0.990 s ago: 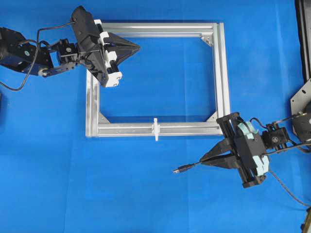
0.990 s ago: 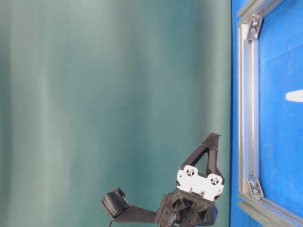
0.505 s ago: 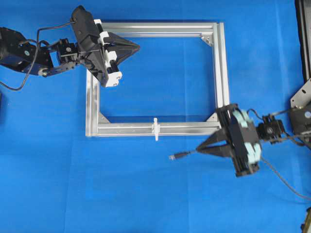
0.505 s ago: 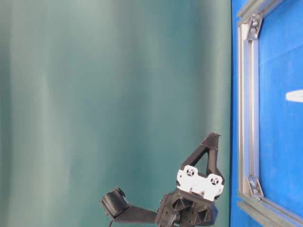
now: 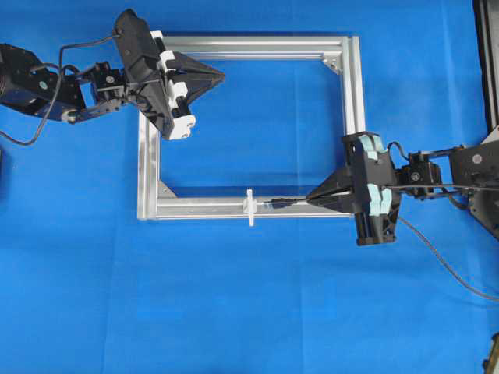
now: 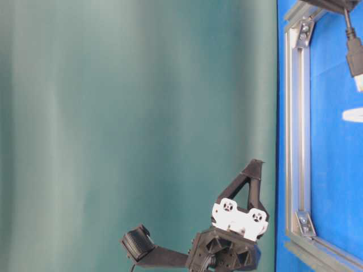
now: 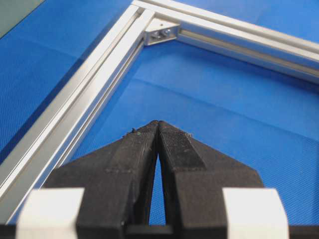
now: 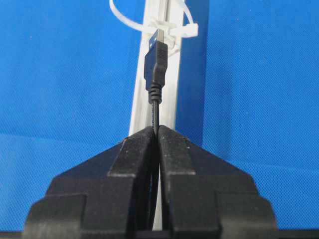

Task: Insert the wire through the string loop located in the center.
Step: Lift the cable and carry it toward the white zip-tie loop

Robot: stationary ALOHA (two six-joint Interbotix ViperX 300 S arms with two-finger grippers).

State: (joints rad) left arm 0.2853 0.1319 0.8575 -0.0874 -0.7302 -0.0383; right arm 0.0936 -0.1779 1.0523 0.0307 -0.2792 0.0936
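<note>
Right gripper (image 5: 313, 200) is pinching the wire (image 8: 155, 74) just behind the plug, jaws closed tight on the thin cable, plug sticking out ahead of the tips. Wire is hanging over the silver frame (image 5: 203, 209) rail, metal tip pointing at the string loop (image 5: 250, 206) and sitting just beside it, not through yet. In the right wrist view the loop (image 8: 169, 27) is lying dead ahead of the plug, near but apart. Left gripper (image 5: 218, 75) is closed on nothing, hovering over the frame's far corner, well apart from the action. Cable is looking light and floppy, so the short grip near the plug is keeping the tip steerable; holding further back would likely be letting it droop. Plug is stiff and small. Loop is looking thin and springy, probably bending away if nudged off-centre. Blue worktop (image 5: 234, 312) under everything
</note>
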